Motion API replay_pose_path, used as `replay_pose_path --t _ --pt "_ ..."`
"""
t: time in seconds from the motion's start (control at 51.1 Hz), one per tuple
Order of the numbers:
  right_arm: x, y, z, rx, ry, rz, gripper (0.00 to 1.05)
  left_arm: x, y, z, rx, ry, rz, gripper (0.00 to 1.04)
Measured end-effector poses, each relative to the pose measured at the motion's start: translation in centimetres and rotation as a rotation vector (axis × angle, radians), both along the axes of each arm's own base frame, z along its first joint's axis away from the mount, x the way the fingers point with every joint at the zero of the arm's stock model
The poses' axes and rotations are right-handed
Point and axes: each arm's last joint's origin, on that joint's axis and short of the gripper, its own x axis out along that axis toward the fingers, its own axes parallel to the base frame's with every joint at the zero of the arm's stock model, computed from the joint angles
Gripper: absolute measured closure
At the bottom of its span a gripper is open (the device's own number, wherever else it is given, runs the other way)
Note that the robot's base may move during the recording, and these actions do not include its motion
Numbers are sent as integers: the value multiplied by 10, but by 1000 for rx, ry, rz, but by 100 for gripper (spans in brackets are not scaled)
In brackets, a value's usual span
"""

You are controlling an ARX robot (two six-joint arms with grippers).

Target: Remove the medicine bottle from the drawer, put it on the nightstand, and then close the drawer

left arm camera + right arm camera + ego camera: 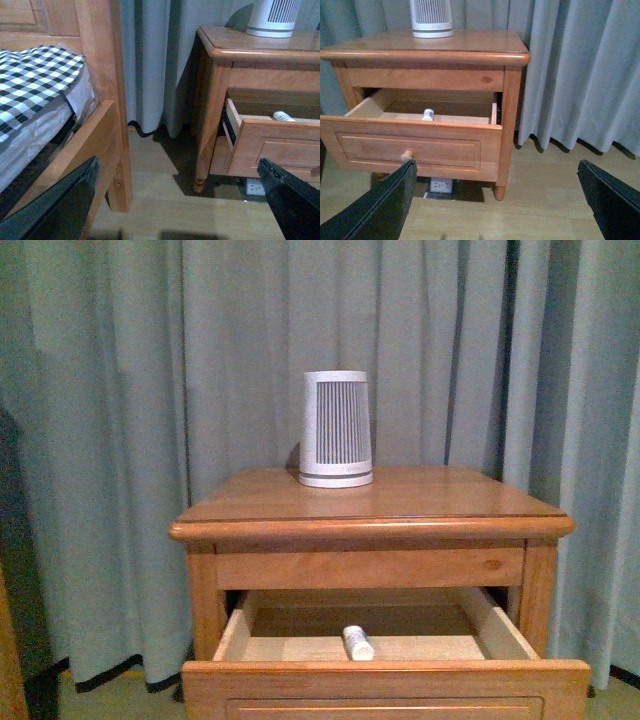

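Grey-green curtain (120, 390) hangs floor-length behind everything. Wooden bed frame (100, 75) w/ checked bedding (35, 75) stands off the robot's left, apart from the nightstand (400, 502).

Nightstand: top bare except for a white ribbed cylinder (336, 428), upright, set toward the back.

Drawer (385, 680) is pulled well out, with its knob (407, 156) on the front panel.

Left gripper (177, 161): fingers spread wide, nothing between them, low beside the bed. Right gripper (497, 162) is the same, splayed and empty, out in front of the drawer.

Medicine bottle (357, 643) lies on its side on the drawer floor, approx mid-width, close behind the front panel. Cap end prob. points rearward, but the view is soft.
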Motion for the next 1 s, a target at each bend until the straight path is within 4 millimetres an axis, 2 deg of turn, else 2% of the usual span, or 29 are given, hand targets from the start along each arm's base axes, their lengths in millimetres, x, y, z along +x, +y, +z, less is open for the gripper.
replay_pose_path --t 0.078,0.196,0.352,0.45,0.528,0.724,0.997 --pt "7 -4 0 1 60 -225 7 0 0 0 0 0 0 7" --pt "27 -10 12 26 93 -303 7 0 0 0 0 0 1 7" --pt "85 -10 44 29 115 -282 7 0 0 0 0 0 0 7" --pt "128 -7 46 28 232 -260 7 0 0 0 0 0 0 7" --pt "164 1 41 23 338 -226 7 0 0 0 0 0 0 7" --pt "234 31 44 -7 396 -157 7 0 0 0 0 0 0 7" --pt "304 69 41 -35 495 -87 7 0 0 0 0 0 0 7"
